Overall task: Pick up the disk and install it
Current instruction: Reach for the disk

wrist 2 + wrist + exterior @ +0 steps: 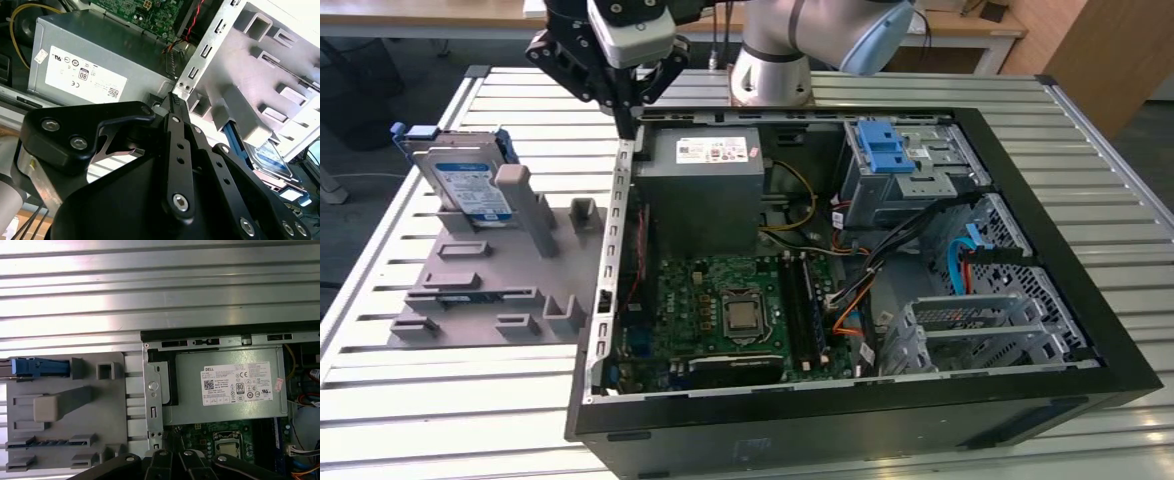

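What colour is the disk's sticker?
Blue and white, on the disk, clearest in the exterior view.

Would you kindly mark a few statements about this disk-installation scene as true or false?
1. The disk stands upright in the grey fixture, outside the computer case. True.
2. The gripper is holding the disk. False: it is shut on nothing and hangs over the case's wall, beside the power supply.
3. The case is open, with the motherboard exposed. True.
4. The power supply's sticker is blue. False: it is white.
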